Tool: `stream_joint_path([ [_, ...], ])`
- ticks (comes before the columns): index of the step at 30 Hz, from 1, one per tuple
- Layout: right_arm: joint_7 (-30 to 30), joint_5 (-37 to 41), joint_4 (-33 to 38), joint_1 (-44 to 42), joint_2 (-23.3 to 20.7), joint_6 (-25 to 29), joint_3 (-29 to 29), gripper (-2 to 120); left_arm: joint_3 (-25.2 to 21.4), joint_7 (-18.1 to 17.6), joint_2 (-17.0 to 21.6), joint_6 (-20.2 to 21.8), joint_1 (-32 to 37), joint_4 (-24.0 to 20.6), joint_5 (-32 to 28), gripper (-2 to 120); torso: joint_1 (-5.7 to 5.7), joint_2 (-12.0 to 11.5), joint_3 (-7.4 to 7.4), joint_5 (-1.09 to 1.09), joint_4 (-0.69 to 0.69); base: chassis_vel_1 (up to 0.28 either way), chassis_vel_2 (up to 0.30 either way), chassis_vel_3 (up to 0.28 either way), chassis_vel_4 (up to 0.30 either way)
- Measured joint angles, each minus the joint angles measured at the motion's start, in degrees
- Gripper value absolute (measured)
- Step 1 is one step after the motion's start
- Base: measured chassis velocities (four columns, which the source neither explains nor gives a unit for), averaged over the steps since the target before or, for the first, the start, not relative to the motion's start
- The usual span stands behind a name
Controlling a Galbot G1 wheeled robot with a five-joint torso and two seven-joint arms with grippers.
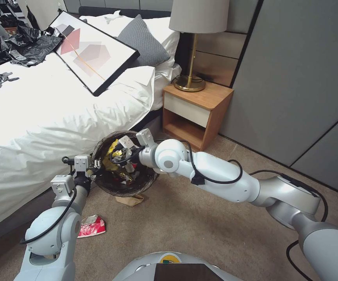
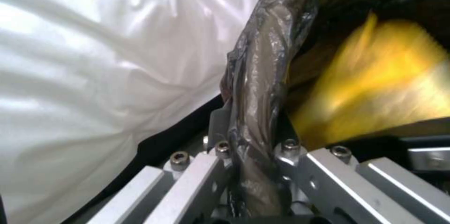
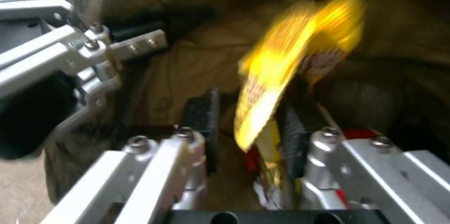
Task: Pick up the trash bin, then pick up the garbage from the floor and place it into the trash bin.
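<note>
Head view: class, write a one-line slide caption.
Left gripper holds the trash bin by its rim; right gripper drops in a yellow wrapper.
</note>
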Motion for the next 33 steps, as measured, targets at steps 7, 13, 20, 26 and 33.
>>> stream_joint_path([
  [7, 2.54, 2.91, 4.68, 0.94, -3.39, -1.88, 2.45, 57, -0.65, 0.01, 0.20, 0.00, 0.03, 0.01, -0.07, 0, 0.00, 0.00, 0.00, 0.01, 0.00, 0.000, 0.000, 0.000, 0.000],
  [13, 5.63, 7.18, 9.75, 2.28, -5.95, -1.94, 5.52, 75, -0.72, 0.01, 0.22, 0.01, -0.05, 0.01, -0.14, 0, 0.00, 0.00, 0.00, 0.01, 0.00, 0.000, 0.000, 0.000, 0.000],
  [20, 6.75, 10.70, 17.46, 3.74, -11.84, 0.56, 13.17, 99, -0.72, -0.01, 0.09, 0.01, -0.07, 0.06, -0.14, 0, 0.00, 0.00, 0.00, 0.00, 0.01, 0.000, 0.000, 0.000, 0.000],
  [26, 6.72, 8.58, 21.40, 2.29, -16.82, 4.51, 18.52, 100, -0.90, -0.01, 0.15, 0.00, -0.02, 0.05, -0.17, 0, 0.00, 0.00, 0.00, 0.01, 0.00, 0.000, 0.000, 0.000, 0.000],
  [33, 7.20, 6.67, 26.68, -6.31, -22.84, 5.51, 30.61, 100, -1.08, 0.00, 0.57, -0.01, -0.16, 0.28, -0.40, 0, 0.00, 0.00, 0.00, 0.00, 0.01, 0.000, 0.000, 0.000, 0.000],
])
